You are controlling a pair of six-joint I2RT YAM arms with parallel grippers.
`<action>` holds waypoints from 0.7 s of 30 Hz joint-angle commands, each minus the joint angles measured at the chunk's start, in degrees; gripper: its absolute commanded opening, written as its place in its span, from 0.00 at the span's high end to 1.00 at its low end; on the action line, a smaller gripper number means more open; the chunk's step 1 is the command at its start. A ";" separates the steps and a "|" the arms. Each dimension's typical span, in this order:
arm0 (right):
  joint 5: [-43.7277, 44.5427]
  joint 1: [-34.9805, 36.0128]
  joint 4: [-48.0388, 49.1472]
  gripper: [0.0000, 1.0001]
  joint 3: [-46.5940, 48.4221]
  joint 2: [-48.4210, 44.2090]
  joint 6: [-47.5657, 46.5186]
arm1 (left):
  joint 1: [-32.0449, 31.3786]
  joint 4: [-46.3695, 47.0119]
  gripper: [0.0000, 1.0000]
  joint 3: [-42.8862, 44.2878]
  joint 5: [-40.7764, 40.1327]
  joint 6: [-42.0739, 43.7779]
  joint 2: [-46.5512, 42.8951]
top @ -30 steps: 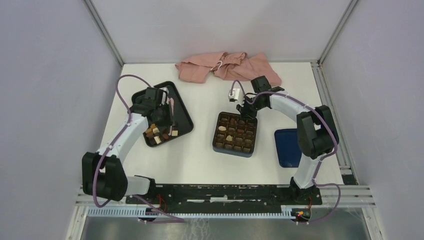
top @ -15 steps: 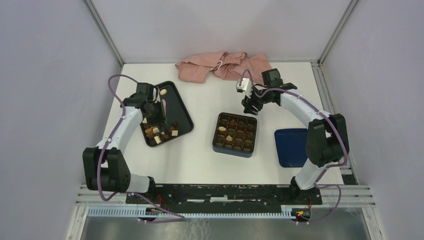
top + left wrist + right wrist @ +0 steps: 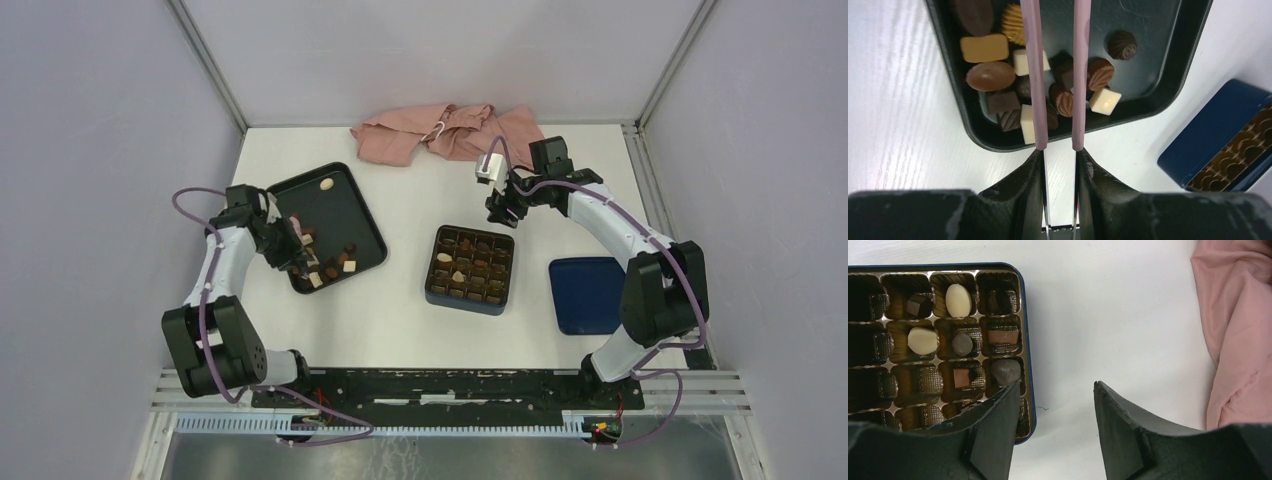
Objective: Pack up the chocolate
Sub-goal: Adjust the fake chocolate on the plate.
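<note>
Top external, left gripper (image 3: pixel 298 243): over chocolate (image 3: pixel 318 272) at tray (image 3: pixel 345 205) six o'clock, jaws slightly apart, holding pink-tipped tongs.
Right gripper (image 3: pixel 497 210): box (image 3: pixel 466 302) twelve o'clock, jaws apart, empty.

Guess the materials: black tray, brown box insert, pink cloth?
Black tray: glossy hard surface with fine scratches and a raised, rounded rim. It could be painted metal or hard plastic; the pictures don't settle which.
Brown box insert: probably thin moulded plastic, with shiny ribbed cells catching highlights.
Pink cloth: soft matte fabric, bunched in loose folds. The weave is too fine to see.
</note>
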 commanded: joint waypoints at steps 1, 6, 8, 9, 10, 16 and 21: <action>-2.14 -0.21 1.20 0.38 -0.28 -1.52 -0.07 | 4.54 3.56 0.67 0.36 5.76 -3.39 -0.14; -3.15 -0.31 1.20 0.38 -0.24 -1.58 -0.07 | 8.02 3.92 0.67 2.51 4.92 -4.04 2.15; -3.63 -0.25 1.13 0.38 -0.29 -1.52 -0.07 | 8.33 3.00 0.67 4.45 3.91 -3.18 4.56; -3.79 -0.25 1.11 0.38 -0.29 -1.50 -0.07 | 8.34 2.35 0.67 5.33 4.00 -2.69 5.79; -3.90 -0.26 1.08 0.38 -0.29 -1.47 -0.07 | 8.34 2.00 0.67 5.93 4.45 -2.35 6.81; -4.39 -0.45 1.20 0.38 -0.43 -1.41 -0.07 | 8.11 -1.37 0.67 8.96 0.99 -0.34 9.83; -4.79 -0.44 1.13 0.38 -0.46 -1.17 -0.07 | 7.07 -2.69 0.66 9.87 -2.33 0.56 10.97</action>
